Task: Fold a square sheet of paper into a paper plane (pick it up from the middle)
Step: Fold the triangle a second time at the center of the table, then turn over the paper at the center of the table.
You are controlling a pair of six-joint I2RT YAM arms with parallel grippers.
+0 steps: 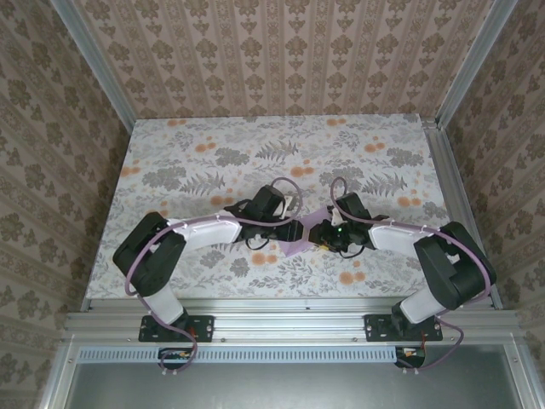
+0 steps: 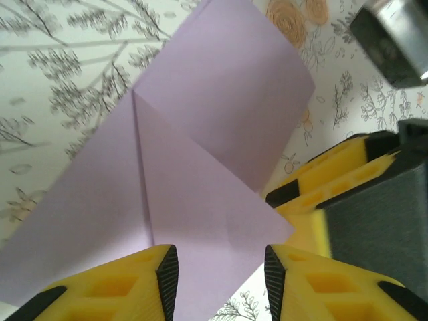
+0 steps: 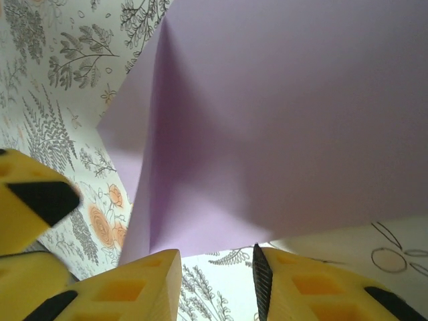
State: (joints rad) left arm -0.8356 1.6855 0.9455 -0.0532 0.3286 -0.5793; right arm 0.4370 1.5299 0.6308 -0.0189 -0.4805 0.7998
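The lavender sheet of paper [image 1: 296, 247] lies on the floral tablecloth at mid-table, folded over on itself with a sharp crease and a loose upper flap [image 2: 221, 100]. My left gripper [image 2: 221, 262] hovers low over its near corner, open, with paper showing in the gap and touching neither pad. From the other side my right gripper [image 3: 217, 262] is open too, with tablecloth between its fingers and the raised paper edge [image 3: 281, 120] just ahead of the tips. In the top view the left gripper [image 1: 298, 228] and right gripper [image 1: 322, 234] nearly meet over the paper.
The right gripper's yellow fingers [image 2: 328, 180] crowd the right side of the left wrist view, right at the paper's corner. A left finger [image 3: 27, 200] shows at the left of the right wrist view. Patterned walls [image 1: 272, 51] enclose the table.
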